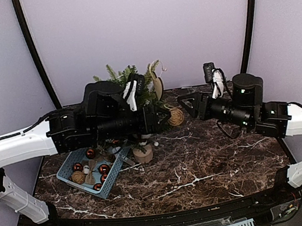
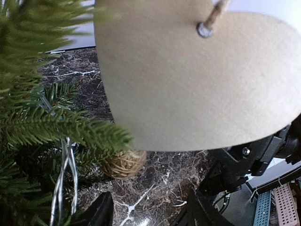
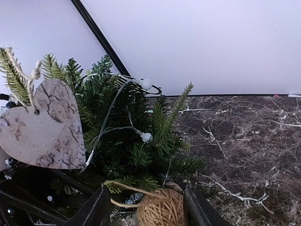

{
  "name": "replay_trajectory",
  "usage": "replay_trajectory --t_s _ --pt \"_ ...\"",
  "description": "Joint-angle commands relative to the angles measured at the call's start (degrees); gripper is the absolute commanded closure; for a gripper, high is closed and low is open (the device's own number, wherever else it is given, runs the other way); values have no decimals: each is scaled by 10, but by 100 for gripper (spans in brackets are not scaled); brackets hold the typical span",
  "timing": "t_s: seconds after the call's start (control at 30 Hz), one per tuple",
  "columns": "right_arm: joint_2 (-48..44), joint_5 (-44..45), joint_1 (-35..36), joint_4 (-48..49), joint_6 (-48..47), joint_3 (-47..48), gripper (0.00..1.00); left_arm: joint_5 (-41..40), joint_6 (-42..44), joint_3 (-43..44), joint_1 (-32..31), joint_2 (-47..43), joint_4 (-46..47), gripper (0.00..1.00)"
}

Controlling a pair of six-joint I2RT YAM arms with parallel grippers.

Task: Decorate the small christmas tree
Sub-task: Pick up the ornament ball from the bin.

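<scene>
Small christmas tree [image 1: 119, 75] stands upright on its wooden base [image 1: 143, 154], stem vertical. Left gripper [image 2: 149, 209] is right up against it: branches crowd the space left of its fingers, which are spread with nothing between them. Right gripper [image 3: 146, 200] faces the tree head-on, fingers also spread. Twine ball [image 3: 162, 211] hangs between them, looks loose, not pinched. Wooden heart [image 3: 42, 127] hangs on a branch just ahead of the left fingers. Left gripper looks the nearer. Blue basket [image 1: 78, 188], below and to the left of the left fingers, holds red baubles [image 1: 103, 168] and a second twine ball [image 1: 78, 177].
</scene>
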Motion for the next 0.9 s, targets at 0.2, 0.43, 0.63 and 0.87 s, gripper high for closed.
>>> replay_trajectory --t_s 0.2,0.43,0.63,0.87 --pt "-59 -61 -8 62 -23 -115 27 72 20 -35 3 -94 10 35" --pt "-23 -63 -2 62 -33 -98 23 114 12 -40 3 -117 -2 31" --pt "22 -66 12 68 -45 -68 23 123 13 -25 3 -122 -25 29" --pt "17 -1 28 48 -32 -76 23 132 19 -18 4 -120 -38 27"
